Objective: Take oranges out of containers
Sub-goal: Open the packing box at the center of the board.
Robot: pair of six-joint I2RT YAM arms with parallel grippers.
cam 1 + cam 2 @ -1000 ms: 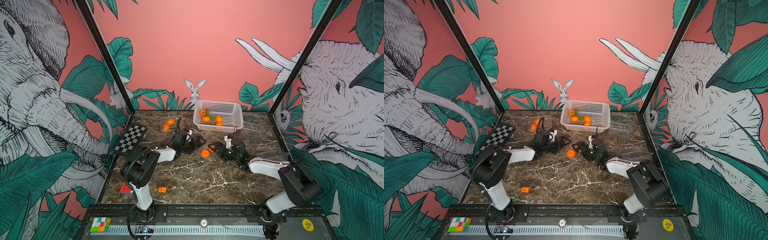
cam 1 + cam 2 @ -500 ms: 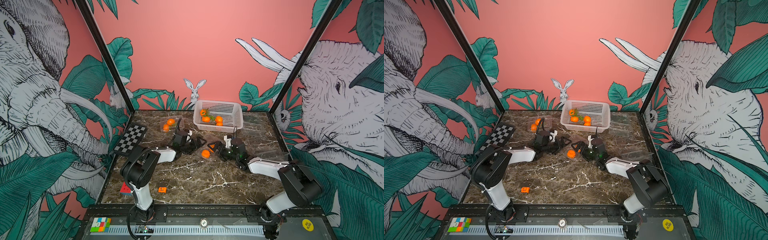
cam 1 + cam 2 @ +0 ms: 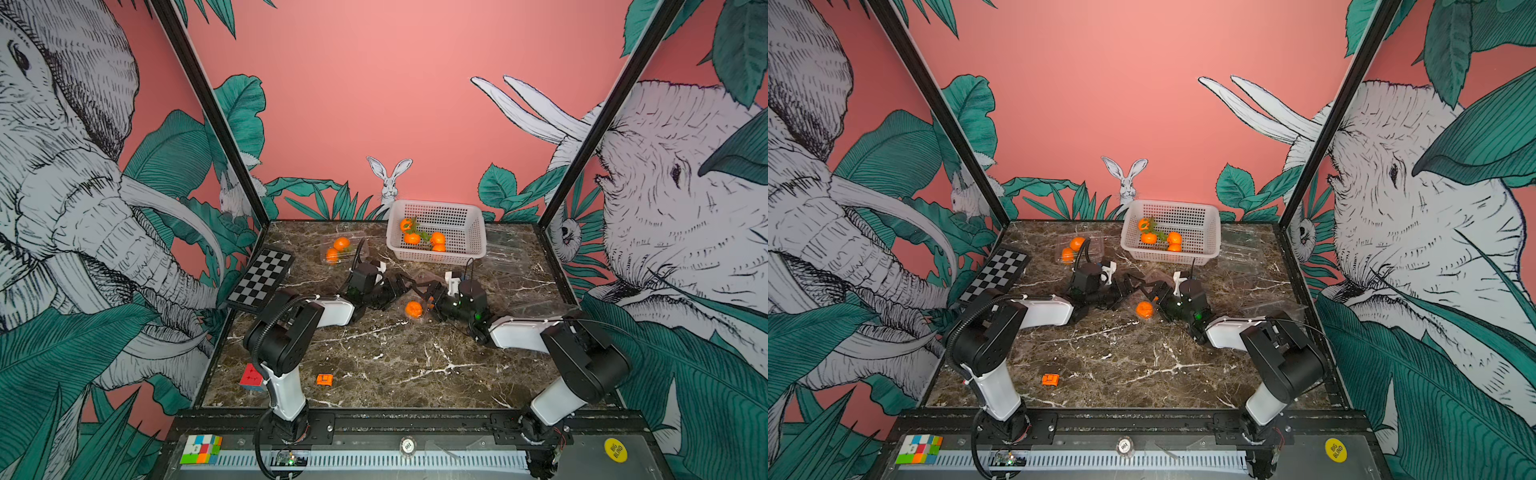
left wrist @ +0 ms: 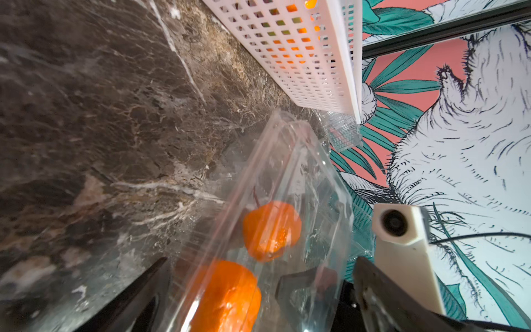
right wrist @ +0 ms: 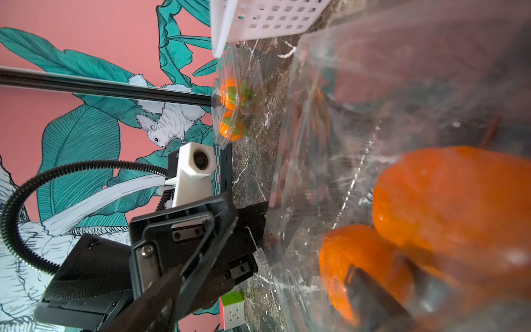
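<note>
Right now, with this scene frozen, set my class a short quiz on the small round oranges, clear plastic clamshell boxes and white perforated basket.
1. How many small round oranges show in the white perforated plastic basket?
2. True or false: the clear plastic clamshell box beside the checkerboard is empty.
3. Which lies nearest the front? A small flat orange block; B basket; C checkerboard.
Key: 1 four; 2 false, two oranges inside; 3 A.

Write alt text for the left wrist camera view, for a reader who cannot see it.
A clear plastic container holding two oranges lies on a dark marble table, between the wide-open jaws of the left gripper. Beyond it stands a white perforated basket with orange fruit visible through its holes.
</note>
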